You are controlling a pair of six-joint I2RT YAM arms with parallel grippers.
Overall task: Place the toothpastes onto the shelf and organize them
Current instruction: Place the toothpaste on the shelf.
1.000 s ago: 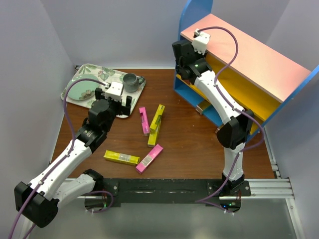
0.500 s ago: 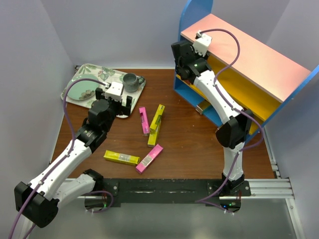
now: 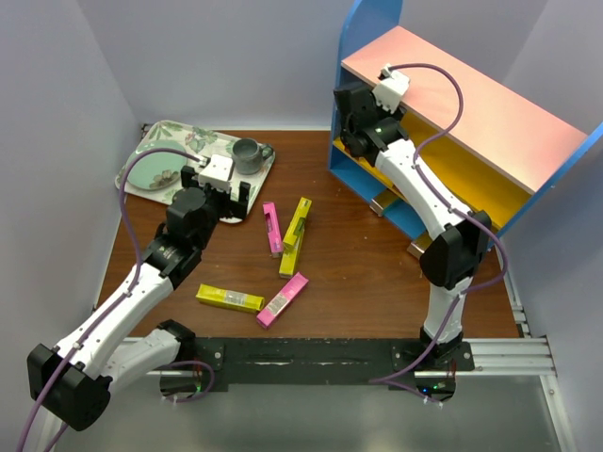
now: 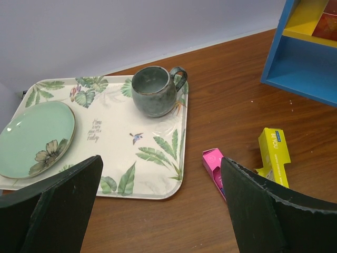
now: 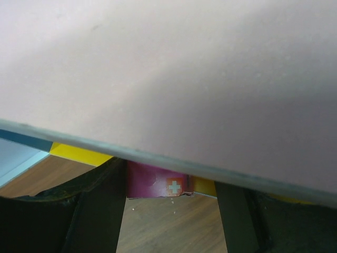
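Right wrist: dark red toothpaste [image 5: 151, 186] lies between right tool [image 5: 170, 178] fingers.

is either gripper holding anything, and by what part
Nothing in the open left gripper. The right gripper has a dark red toothpaste between its fingers at the shelf; whether it is gripped cannot be told.

We see the white-and-black left arm [image 3: 132, 292] stretch forward from its base, elbow low. Its black two-finger left gripper [image 3: 236, 202] tips downward, jaws wide apart. The white-and-black right arm [image 3: 424, 202] rises, bends sharply at the elbow and reaches far forward and leftward. Its black right gripper [image 3: 350, 102] is raised high, fingers [image 5: 89, 211] parted.
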